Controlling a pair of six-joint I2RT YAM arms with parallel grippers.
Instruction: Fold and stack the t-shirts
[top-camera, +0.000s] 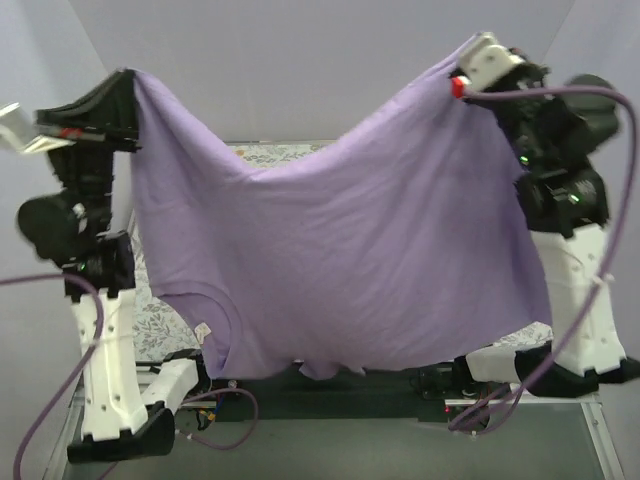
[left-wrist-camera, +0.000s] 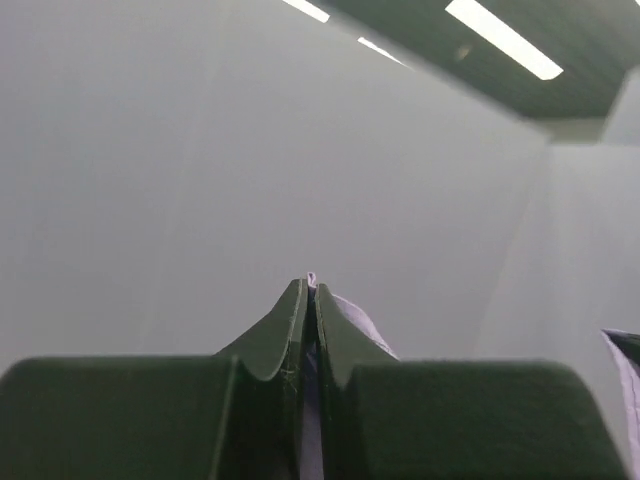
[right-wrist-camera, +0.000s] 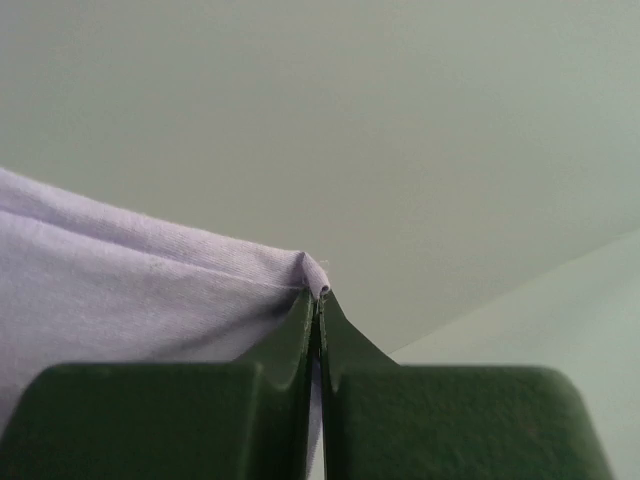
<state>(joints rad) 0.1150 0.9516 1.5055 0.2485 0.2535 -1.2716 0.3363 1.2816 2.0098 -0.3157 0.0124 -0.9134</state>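
The lavender-purple t-shirt (top-camera: 340, 260) hangs spread in the air between my two raised arms, its neck opening and small white label (top-camera: 203, 331) low at the left. My left gripper (top-camera: 128, 82) is shut on the shirt's upper left corner. In the left wrist view a sliver of purple cloth (left-wrist-camera: 350, 320) shows between and beside the closed fingers (left-wrist-camera: 312, 290). My right gripper (top-camera: 462, 62) is shut on the upper right corner. In the right wrist view the cloth (right-wrist-camera: 150, 300) drapes to the left from the pinched fingertips (right-wrist-camera: 318, 296).
A floral-patterned cloth (top-camera: 155, 325) covers the table under the hanging shirt. Purple cables (top-camera: 590, 320) loop beside the right arm and near the left base. Plain grey walls surround the workspace.
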